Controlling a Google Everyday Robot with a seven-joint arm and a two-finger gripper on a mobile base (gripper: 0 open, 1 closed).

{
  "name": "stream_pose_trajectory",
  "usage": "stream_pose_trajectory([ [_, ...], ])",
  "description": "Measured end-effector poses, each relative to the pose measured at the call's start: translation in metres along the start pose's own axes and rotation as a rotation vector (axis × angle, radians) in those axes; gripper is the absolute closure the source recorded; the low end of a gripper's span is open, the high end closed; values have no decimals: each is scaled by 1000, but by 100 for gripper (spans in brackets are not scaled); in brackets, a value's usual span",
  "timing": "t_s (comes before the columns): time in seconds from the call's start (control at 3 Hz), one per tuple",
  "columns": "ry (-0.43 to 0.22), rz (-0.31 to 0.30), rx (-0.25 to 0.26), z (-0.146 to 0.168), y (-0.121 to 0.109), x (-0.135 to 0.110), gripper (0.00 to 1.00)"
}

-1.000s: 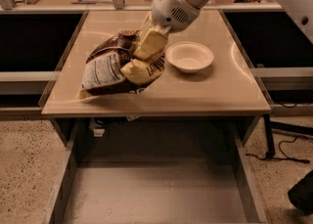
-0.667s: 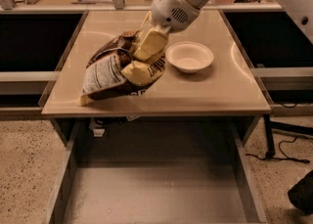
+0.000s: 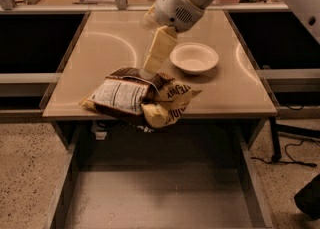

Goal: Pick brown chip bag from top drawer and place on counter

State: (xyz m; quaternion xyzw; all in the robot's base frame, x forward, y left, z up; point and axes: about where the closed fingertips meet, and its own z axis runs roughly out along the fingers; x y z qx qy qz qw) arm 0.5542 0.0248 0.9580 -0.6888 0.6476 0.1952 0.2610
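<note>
Now, brown chip bag (image 3: 127,95): delivered, lying at counter (image 3: 100,58) front edge, lower centre.
Gripper (image 3: 149,68): above bag; open, holding nothing.

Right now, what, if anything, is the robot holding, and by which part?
Nothing: the gripper is open above the brown chip bag, which lies on the counter.
</note>
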Motion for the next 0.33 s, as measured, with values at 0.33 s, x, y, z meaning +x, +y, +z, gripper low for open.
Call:
stream_pose_trajectory([
  [0.33, 0, 0, 0, 0, 0, 0, 0],
])
